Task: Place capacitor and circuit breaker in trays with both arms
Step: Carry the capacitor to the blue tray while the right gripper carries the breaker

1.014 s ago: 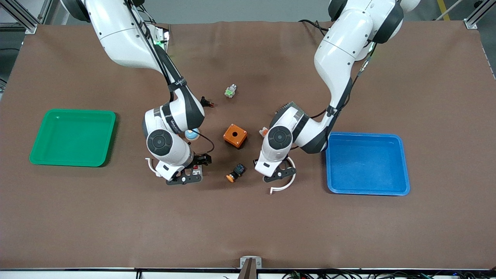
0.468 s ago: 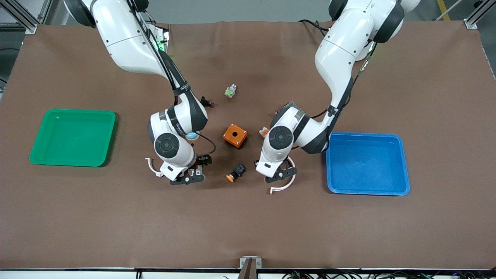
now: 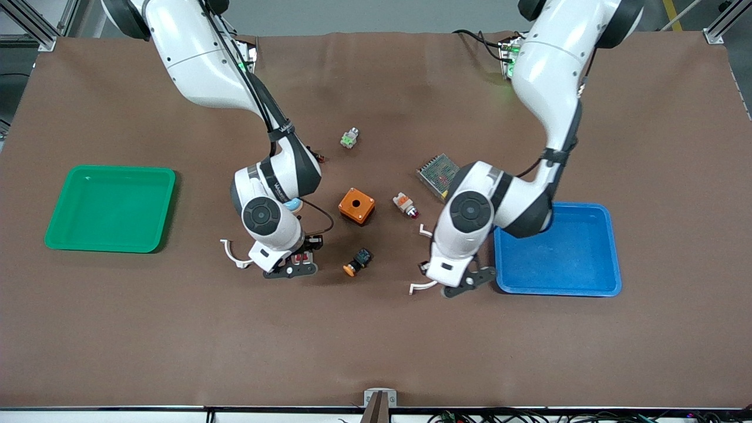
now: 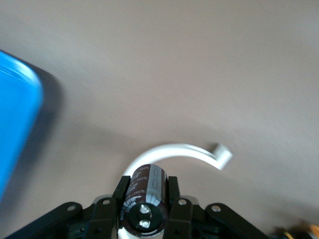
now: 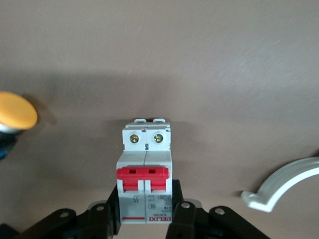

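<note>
My left gripper [image 3: 462, 285] is shut on the capacitor [image 4: 145, 193], a dark stubby cylinder with a pale silvery end, held above the brown table close to the blue tray [image 3: 555, 204]. In the left wrist view my left gripper [image 4: 147, 188] clamps the capacitor's sides. The arm hides the capacitor in the front view. My right gripper [image 3: 292, 269] is shut on the circuit breaker [image 3: 299, 257], a white block with red toggles, low at the table. In the right wrist view my right gripper [image 5: 144, 199] grips the circuit breaker [image 5: 145, 164] by its lower sides.
A green tray [image 3: 111, 208] lies toward the right arm's end. Between the grippers lie an orange box [image 3: 356, 205], a black-and-blue part with an orange cap [image 3: 357, 262], a white-and-orange part [image 3: 405, 204] and a mesh-topped unit [image 3: 437, 170]. A green-and-white part [image 3: 349, 138] lies farther away.
My left gripper has swung with the capacitor toward the blue tray, uncovering the white-and-orange part and the mesh-topped unit. My right gripper has moved slightly down toward the table.
</note>
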`<state>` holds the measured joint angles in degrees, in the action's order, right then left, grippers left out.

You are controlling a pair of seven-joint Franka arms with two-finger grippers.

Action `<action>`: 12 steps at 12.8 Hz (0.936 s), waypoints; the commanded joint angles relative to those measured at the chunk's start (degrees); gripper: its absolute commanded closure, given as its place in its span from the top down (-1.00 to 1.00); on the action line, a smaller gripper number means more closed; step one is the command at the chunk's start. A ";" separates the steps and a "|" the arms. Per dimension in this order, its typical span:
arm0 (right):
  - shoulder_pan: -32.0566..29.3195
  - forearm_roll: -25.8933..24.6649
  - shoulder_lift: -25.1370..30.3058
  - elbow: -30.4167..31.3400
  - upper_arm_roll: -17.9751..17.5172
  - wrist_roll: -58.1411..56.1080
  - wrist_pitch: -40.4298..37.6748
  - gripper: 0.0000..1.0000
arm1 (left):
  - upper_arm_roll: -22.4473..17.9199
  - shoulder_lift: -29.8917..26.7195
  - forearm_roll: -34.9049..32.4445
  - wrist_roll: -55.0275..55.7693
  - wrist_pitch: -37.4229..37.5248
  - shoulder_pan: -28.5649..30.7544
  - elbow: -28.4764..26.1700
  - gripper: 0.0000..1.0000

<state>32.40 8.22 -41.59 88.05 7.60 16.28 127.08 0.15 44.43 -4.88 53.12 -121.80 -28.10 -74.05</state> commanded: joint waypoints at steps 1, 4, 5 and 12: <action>-2.69 -1.46 4.04 -1.04 0.49 0.51 -2.27 -0.90 | 0.11 -3.11 -6.09 -0.47 0.86 2.94 -3.72 -0.99; -6.81 -1.72 12.21 -0.43 1.71 -0.10 -12.87 -0.93 | 0.64 -5.83 -5.58 -10.88 2.26 9.44 -7.49 -1.00; -9.09 -1.98 14.07 -0.16 2.67 -2.19 -15.61 -0.93 | 0.55 -7.23 -5.58 -12.67 2.44 10.42 -10.12 -1.00; -30.62 -4.80 28.41 19.07 2.86 -34.60 -19.15 -0.93 | 0.64 -16.65 -5.75 -24.98 -3.42 17.72 -28.58 -0.99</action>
<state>6.29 4.46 -17.82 100.10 11.85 -11.66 107.04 0.16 31.63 -9.87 29.79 -121.33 -11.69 -95.35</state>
